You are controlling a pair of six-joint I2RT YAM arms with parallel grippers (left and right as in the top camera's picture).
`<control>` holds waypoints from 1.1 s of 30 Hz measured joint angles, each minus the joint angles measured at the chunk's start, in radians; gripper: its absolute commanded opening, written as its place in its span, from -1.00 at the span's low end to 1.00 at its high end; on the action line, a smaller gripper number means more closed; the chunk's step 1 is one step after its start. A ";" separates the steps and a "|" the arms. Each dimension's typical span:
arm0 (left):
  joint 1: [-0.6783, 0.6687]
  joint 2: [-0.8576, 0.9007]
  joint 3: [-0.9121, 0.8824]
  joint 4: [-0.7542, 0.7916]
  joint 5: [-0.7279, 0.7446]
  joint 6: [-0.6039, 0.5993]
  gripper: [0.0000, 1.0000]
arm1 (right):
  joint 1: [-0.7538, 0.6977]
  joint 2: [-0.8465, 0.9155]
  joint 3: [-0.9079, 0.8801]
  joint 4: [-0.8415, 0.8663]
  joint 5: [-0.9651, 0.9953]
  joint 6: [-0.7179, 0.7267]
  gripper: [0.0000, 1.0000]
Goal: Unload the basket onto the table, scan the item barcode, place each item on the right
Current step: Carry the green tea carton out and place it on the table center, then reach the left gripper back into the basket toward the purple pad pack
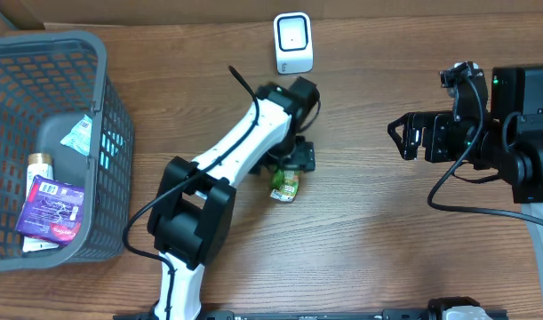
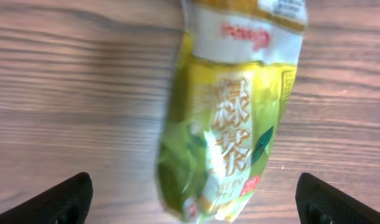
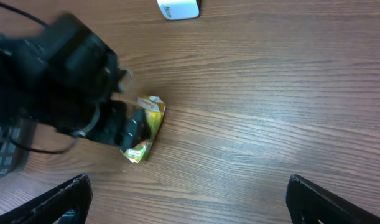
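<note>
**The left tool [image 2: 194, 199] stood wide over the green tea packet [image 2: 230, 112]**

Its fingertips were spread clear of the packet on either side. The packet lay flat on the counter [image 1: 369, 231], some way from the white scanner [image 1: 293, 42]. The right tool [image 1: 400, 138] hung wide open, well apart, holding nothing.

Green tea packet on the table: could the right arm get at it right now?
Probably not cleanly. The left gripper hangs open right over the packet, covering it from above. The right gripper, open too, sits well off to the side.
</note>
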 measured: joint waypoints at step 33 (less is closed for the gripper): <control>1.084 -0.354 0.269 -0.293 -0.135 0.043 0.82 | 0.000 0.005 0.000 -0.005 0.000 -0.001 1.00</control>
